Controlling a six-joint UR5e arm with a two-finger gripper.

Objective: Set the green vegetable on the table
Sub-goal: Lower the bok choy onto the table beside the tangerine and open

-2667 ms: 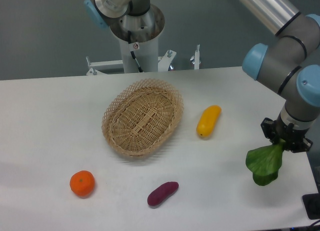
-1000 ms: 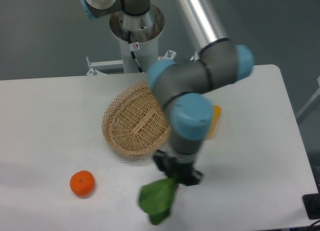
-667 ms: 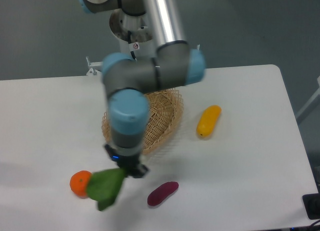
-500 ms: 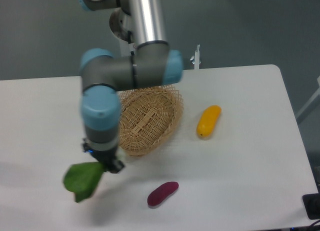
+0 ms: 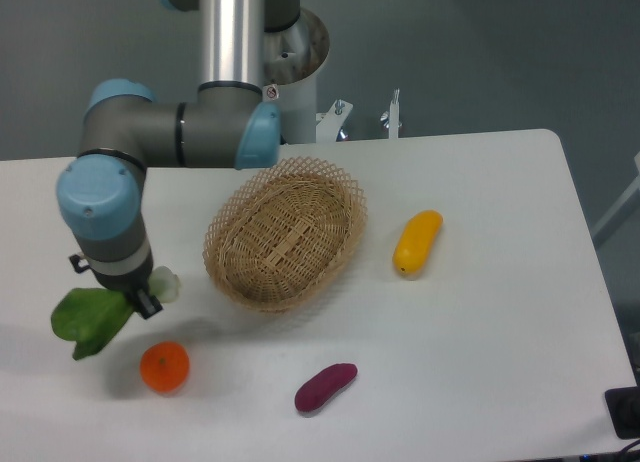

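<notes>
**Count and materials: bench, lower-left grasp**

One arm, one end effector (image 5: 128, 294), five loose items on one bench (image 5: 500, 312).

Items counted: one green vegetable (image 5: 90, 320), one orange (image 5: 164, 367), one purple sweet potato (image 5: 326, 386), one yellow squash (image 5: 417, 242), one wicker basket (image 5: 285, 232).

The end effector sits at the left of the frame, closed around the green vegetable near its pale stalk end; the stalk shows just right of the fingers, the leaves hang out to the lower left. Whether the leaves touch the bench cannot be told. The vegetable is at the lower left, just above and left of the orange, apart from it.

Textures: vegetable leaves broad, dark green, matte; stalk stub whitish. Orange round, glossy. Sweet potato elongated, smooth, tapered ends. Squash oblong, smooth, slightly curved. Basket oval, woven tan cane with open lattice rim, nothing inside. Bench flat white, rounded corner at upper right. Arm links grey metal with light blue joint caps.
</notes>
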